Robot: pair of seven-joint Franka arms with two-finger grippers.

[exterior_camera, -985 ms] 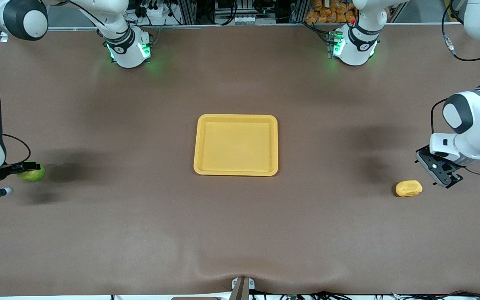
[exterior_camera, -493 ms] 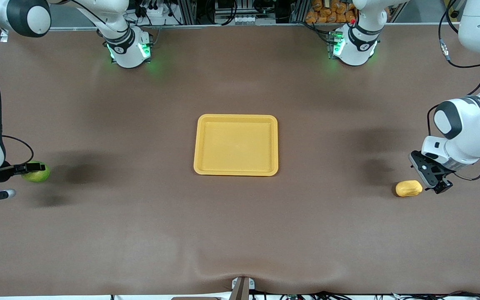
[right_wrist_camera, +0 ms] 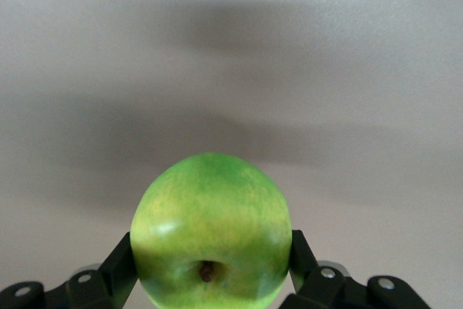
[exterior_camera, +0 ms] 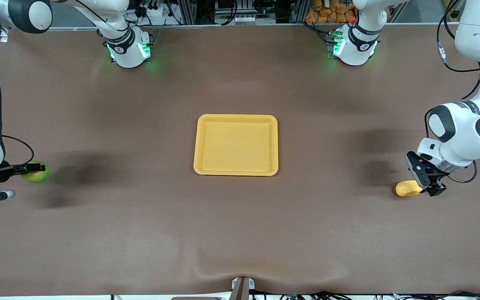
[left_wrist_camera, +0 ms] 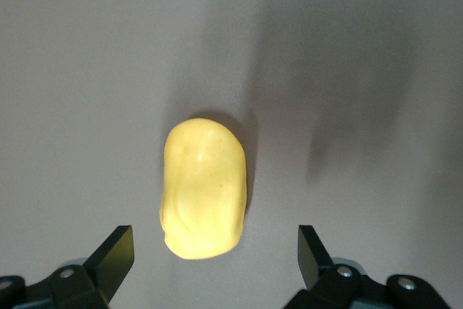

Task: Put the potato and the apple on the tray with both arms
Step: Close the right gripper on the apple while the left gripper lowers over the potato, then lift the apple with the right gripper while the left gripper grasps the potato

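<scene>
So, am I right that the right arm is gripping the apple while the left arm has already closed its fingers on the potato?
Not quite. The right gripper does grip the apple, but the left gripper is open: in the left wrist view its fingers stand apart on either side of the potato, not touching it.

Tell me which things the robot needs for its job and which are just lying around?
Needed:
- apple, gripped in the shut right pincer, toward the right arm's end
- potato, on the table, under the open left pincer
- tray, mid-table, nothing in it

Just there:
- brown table cover
- orange things past the table's edge by the arm bases
</scene>
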